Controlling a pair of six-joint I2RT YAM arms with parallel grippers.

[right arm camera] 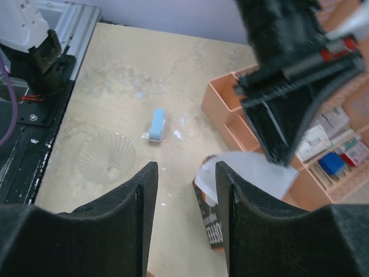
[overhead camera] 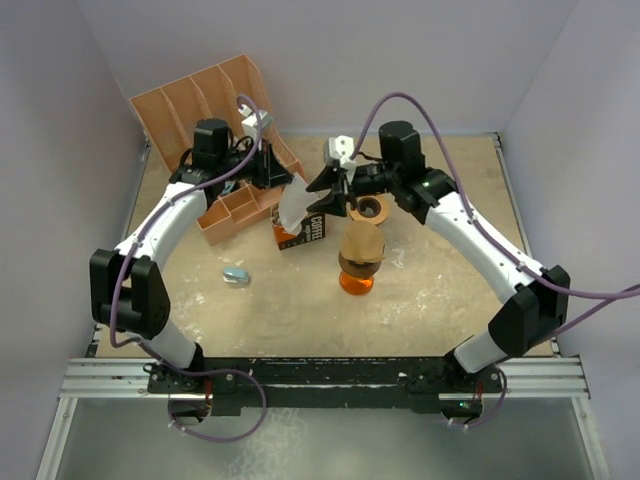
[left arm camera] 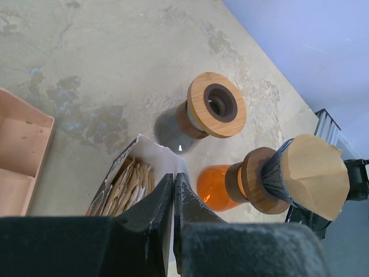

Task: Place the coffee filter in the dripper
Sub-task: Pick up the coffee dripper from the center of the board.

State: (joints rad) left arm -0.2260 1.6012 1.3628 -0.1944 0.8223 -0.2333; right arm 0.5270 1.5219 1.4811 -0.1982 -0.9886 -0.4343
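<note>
On mottled beige tabletop (overhead camera: 430,290), left claw (left arm camera: 173,178) pinches a white paper coffee filter; right claw (right arm camera: 185,168) gapes.

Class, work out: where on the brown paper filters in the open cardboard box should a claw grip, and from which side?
Probably the exposed top edges, from above: the brown paper filters stand on edge inside the open-topped cardboard box, whose walls hide everything else. The left claw pinches a white paper coffee filter.
</note>
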